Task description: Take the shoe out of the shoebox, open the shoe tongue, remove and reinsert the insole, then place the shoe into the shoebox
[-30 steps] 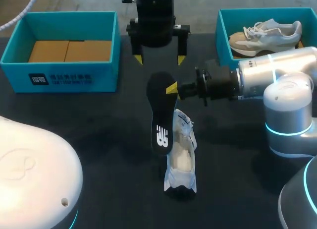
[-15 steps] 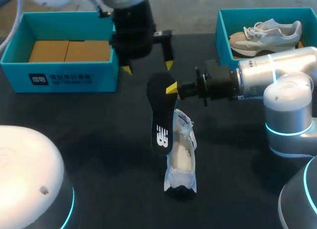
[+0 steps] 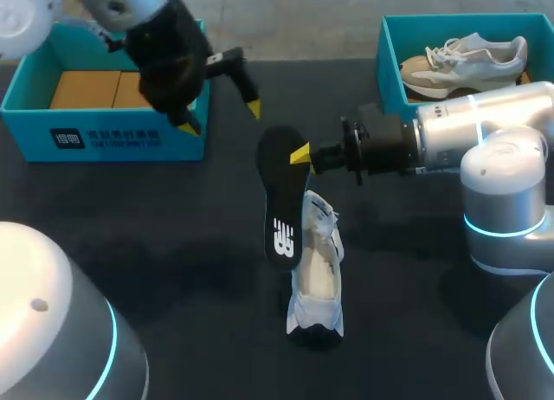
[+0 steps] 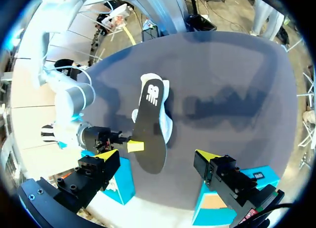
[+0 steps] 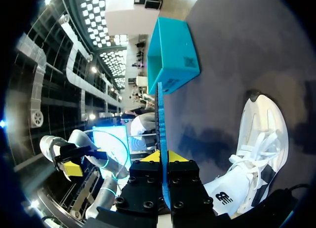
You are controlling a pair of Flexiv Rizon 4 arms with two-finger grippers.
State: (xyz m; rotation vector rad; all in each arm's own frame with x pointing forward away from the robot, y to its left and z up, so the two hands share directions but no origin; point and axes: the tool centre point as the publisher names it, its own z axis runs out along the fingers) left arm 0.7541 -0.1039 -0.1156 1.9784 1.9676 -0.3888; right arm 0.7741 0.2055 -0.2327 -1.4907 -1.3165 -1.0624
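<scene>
On the dark surface [image 3: 173,244] stand two teal boxes, the left shoebox [image 3: 104,140] and the right shoebox [image 3: 389,62]. There are two shoes: the white shoe [image 3: 318,279] at centre and the boxed shoe [image 3: 467,58] upper right. The right claw [image 3: 301,154] pinches the one black insole [image 3: 281,201] beside the white shoe; the left claw [image 3: 222,117] gapes empty, upper left.

You are looking down on the dark tabletop [image 3: 173,244] from above and behind in the head view, taking in the black insole [image 3: 281,201] and the white shoe [image 3: 316,283] at mid-table. Your left wrist camera is hanging high near the teal shoebox [image 3: 104,140], facing down past its left fingers [image 4: 109,155] at that same pair. Your right wrist camera is sitting close, sighting along its right fingers [image 5: 174,156] at the insole's edge, with the shoe just beside it.
</scene>
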